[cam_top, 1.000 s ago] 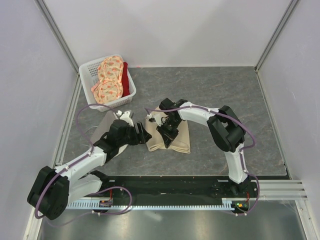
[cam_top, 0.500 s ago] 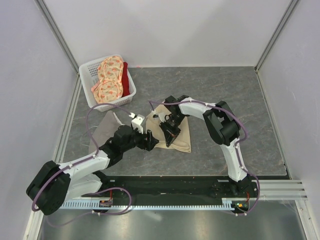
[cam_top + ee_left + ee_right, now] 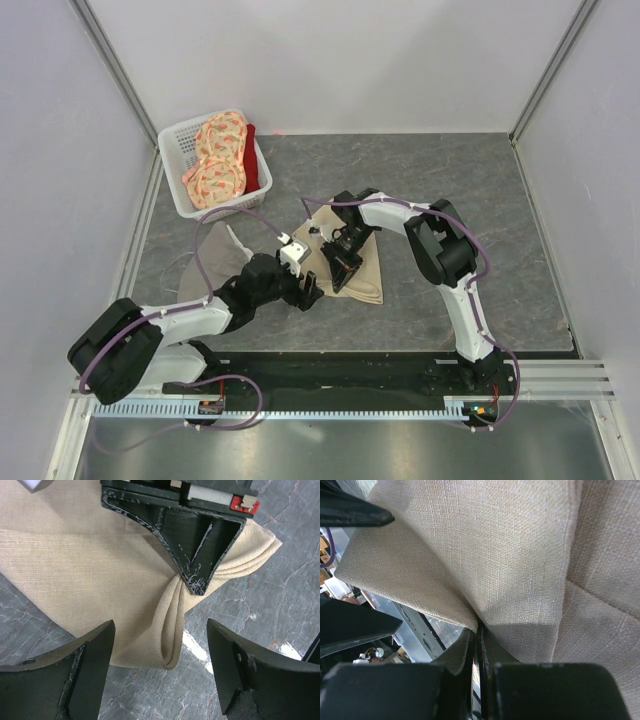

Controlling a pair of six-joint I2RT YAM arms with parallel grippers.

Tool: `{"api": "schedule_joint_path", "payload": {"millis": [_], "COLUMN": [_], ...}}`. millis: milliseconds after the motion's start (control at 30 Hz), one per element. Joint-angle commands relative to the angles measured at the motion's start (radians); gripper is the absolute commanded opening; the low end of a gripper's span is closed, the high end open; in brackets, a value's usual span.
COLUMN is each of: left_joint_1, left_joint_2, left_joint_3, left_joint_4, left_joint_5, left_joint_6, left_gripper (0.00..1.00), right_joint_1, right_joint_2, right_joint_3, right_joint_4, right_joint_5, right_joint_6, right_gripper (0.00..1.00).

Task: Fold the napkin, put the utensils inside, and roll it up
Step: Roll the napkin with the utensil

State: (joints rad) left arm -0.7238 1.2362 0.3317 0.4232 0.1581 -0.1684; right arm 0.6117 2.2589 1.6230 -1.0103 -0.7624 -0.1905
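Pinching a raised pleat of the napkin [image 3: 90, 565] between closed jaws, the right gripper [image 3: 196, 585] is reaching down onto the cloth from its far side. The beige napkin is lying folded on the grey worktop [image 3: 450, 190], gathered into a ridge that is running from the tips of the right jaws toward the near edge of the fabric. The left gripper [image 3: 308, 292] is hovering low just in front of that edge with its jaws standing wide, holding nothing. The rounded end of the ridge is sitting between the two left fingers [image 3: 75, 665], touching neither. Stacked layers of the napkin are showing just to the right of the right jaws. Well beyond the left jaws, a white basket [image 3: 175, 140] is holding orange floral cloths [image 3: 220, 150] and a red cloth [image 3: 252, 160]. A pale cloth [image 3: 205, 262] is lying flat to the left of the left jaws.
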Motion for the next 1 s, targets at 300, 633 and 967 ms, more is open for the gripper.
{"api": "schedule_joint_path", "payload": {"millis": [300, 633, 967], "left_joint_1": [-0.068, -0.075, -0.077], "left_joint_2": [0.029, 0.089, 0.146], "left_joint_3": [0.056, 0.112, 0.17], "left_joint_4": [-0.017, -0.11, -0.199], "left_joint_5": [-0.113, -0.195, -0.219], "left_joint_6": [0.109, 0.096, 0.06], "left_gripper": [0.77, 0.57, 0.04], "right_joint_1": [-0.015, -0.023, -0.055], "right_joint_2": [0.027, 0.028, -0.019], "right_joint_3": [0.041, 0.048, 0.035], "right_joint_4": [0.004, 0.004, 0.045], "right_joint_5": [-0.023, -0.055, -0.115], "right_joint_6": [-0.023, -0.024, -0.001], "right_gripper": [0.0, 0.0, 0.05]}}
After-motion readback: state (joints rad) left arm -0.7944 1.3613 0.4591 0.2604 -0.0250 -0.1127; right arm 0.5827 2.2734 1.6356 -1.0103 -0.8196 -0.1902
